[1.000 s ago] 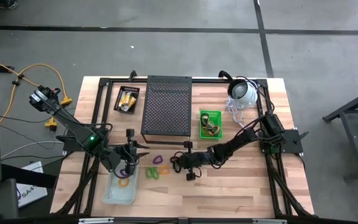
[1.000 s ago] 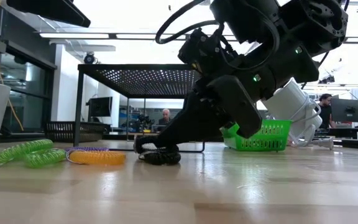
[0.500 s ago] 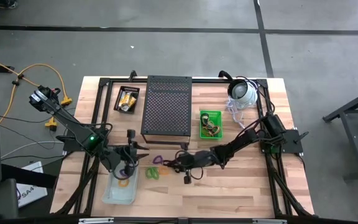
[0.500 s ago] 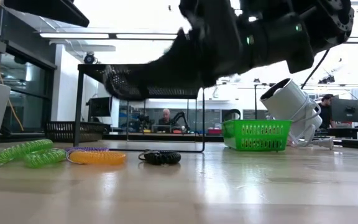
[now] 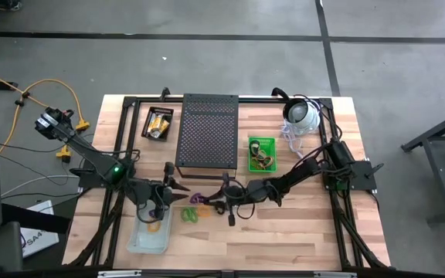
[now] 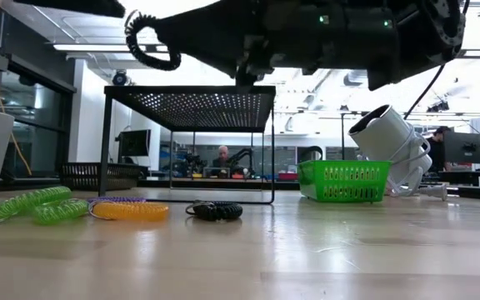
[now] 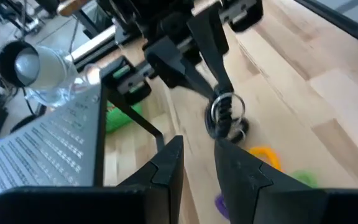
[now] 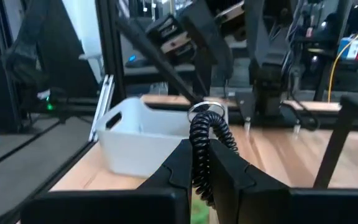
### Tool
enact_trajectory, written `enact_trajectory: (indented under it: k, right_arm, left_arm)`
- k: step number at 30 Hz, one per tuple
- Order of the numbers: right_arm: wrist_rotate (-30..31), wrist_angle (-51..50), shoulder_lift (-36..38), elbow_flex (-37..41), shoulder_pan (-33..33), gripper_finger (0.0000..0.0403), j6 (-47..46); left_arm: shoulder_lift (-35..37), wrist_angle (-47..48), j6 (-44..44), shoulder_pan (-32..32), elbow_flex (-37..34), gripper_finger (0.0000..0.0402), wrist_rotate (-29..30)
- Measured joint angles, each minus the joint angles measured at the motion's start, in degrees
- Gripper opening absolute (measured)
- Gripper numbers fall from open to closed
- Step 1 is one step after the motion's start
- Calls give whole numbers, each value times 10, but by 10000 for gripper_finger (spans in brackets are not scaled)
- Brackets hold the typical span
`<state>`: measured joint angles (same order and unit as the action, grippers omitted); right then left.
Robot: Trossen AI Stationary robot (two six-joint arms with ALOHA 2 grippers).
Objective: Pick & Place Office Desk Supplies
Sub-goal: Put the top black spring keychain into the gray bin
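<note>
Your right gripper (image 5: 210, 204) pinches a black coiled loop (image 8: 205, 142) and holds it up above the table (image 5: 300, 232), while your left gripper (image 5: 178, 185), fingers slightly apart, waits in front of the black stand.

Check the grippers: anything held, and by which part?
The right gripper is shut on a black coil loop, pinched at the coil's lower stretch, its ring end free above the fingers. The left gripper holds nothing.

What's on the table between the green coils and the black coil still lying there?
In the low view, an orange coil with a purple one behind it lies between the green coils and black coil.
</note>
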<state>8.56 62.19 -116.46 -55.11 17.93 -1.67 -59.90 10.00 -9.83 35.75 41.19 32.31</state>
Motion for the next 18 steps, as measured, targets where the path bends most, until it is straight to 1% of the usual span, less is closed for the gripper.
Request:
enact_trajectory:
  k: [4,8,13,18]
  right_arm:
    - [-13,28,0,0,-6,27,0]
    - [-15,50,0,0,-9,27,1]
    - [-15,72,0,0,-13,27,4]
    - [-15,102,0,0,-18,27,5]
  left_arm:
    - [0,-21,-23,-25,0,84,-28]
    - [0,-26,-24,-48,0,84,-54]
    - [0,-33,-37,-65,0,84,-83]
    - [0,-43,-51,-74,0,84,-99]
